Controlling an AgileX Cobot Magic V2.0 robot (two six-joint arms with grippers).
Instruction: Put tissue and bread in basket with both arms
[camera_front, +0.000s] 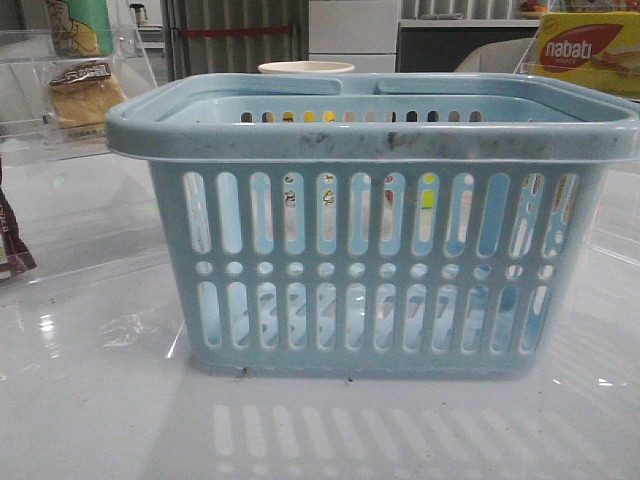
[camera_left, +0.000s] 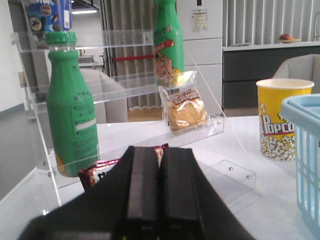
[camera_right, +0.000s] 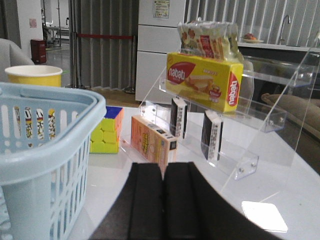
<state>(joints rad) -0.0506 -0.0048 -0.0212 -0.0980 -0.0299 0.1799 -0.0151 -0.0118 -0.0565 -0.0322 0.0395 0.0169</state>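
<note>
The light blue basket (camera_front: 370, 150) stands mid-table; it also shows in the left wrist view (camera_left: 306, 150) and the right wrist view (camera_right: 45, 155). The bread (camera_left: 186, 112), golden in a clear wrapper, leans on the left acrylic shelf (camera_front: 85, 95), beyond my left gripper (camera_left: 159, 150). That gripper is shut and empty. Two small black packs with white markings, which look like the tissue (camera_right: 212, 134) (camera_right: 178, 117), stand on the right shelf's low tier. My right gripper (camera_right: 165, 167) is shut and empty, short of them. Neither gripper shows in the front view.
A maroon packet (camera_left: 100, 172) lies just past the left fingers. Green bottles (camera_left: 70, 115) stand on the left shelf. A popcorn cup (camera_left: 280, 120) is behind the basket. A nabati box (camera_right: 202, 80), an orange box (camera_right: 150, 142) and a cube (camera_right: 106, 131) are at the right.
</note>
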